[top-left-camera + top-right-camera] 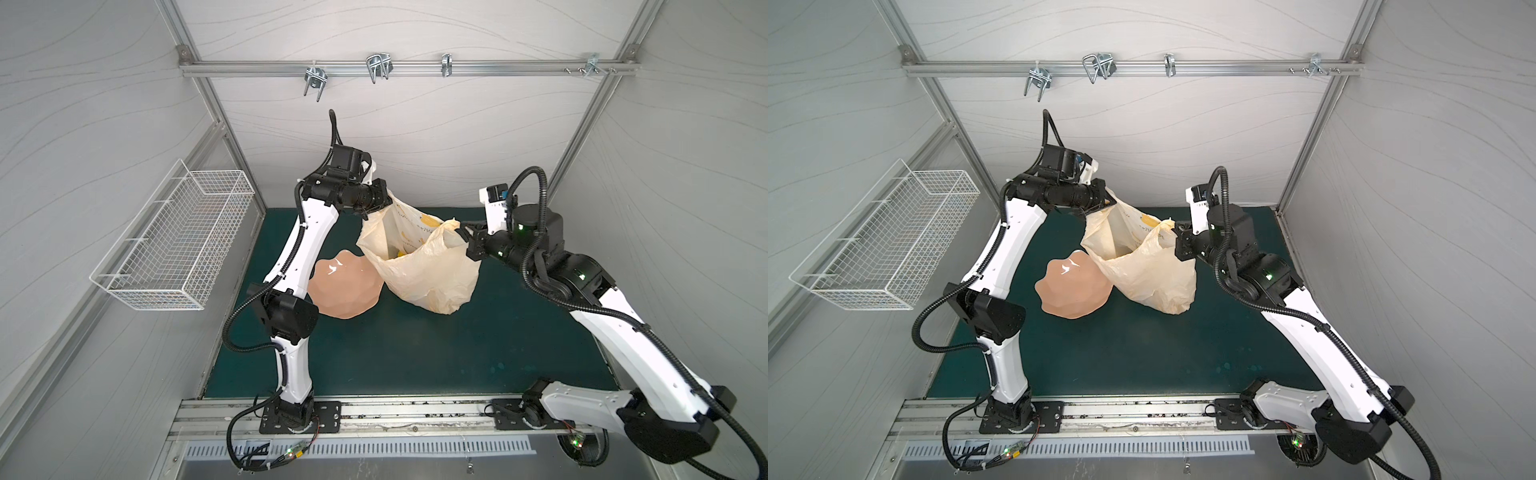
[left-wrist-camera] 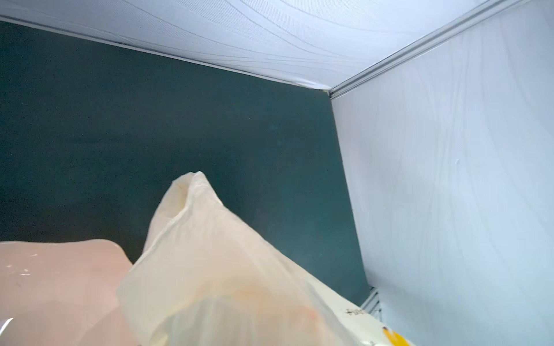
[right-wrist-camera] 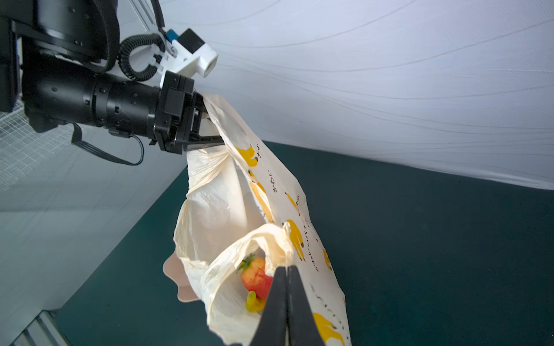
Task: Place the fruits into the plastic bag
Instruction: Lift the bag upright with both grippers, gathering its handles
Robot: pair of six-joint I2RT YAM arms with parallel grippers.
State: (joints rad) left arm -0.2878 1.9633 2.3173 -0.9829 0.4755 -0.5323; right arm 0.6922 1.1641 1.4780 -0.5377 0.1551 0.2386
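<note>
Mid-frame in both top views: plastic bag (image 1: 419, 257) stretched, mouth up, its opening running upper left to right.
Left hand (image 1: 384, 200): clamped on the upper-left handle.
Right hand (image 1: 466, 237): pinched shut on the right handle.
Fruits: strawberry (image 3: 254, 277) and yellow piece (image 3: 254, 302) inside the bag, just below Right hand.
Dish (image 1: 345, 286): bare, lower left of the bag.

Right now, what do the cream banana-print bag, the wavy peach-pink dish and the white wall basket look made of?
Cream banana-print bag: thin plastic film, crinkled and semi-translucent. Wavy peach-pink dish: glossy, with white highlights; plastic or glazed ceramic, unclear. White wall basket: wire grid, likely coated metal.
</note>
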